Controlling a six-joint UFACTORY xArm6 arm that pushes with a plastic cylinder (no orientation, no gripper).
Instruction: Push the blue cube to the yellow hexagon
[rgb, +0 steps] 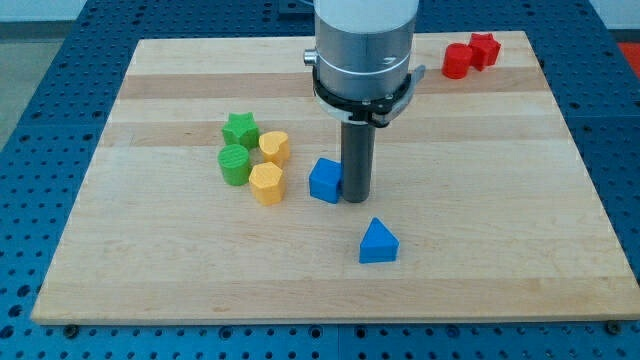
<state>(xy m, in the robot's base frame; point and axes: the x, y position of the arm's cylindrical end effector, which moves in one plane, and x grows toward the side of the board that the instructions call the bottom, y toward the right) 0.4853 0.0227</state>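
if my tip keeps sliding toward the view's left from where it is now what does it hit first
The blue cube: my tip sits right at its right side, apparently touching. Beyond it in that line lies the yellow hexagon.

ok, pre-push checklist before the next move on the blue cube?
1. My tip is on the view's right side of the blue cube, close against it: ok.
2. Actual contact between tip and cube: cannot tell.
3. Yellow hexagon lies to the view's left of the cube, so a leftward push heads toward it: ok.
4. Board between cube and hexagon holds no block: ok.
5. Green cylinder and second yellow block crowd the hexagon and may get bumped: not ok.
6. Blue triangular block sits off the push line: ok.
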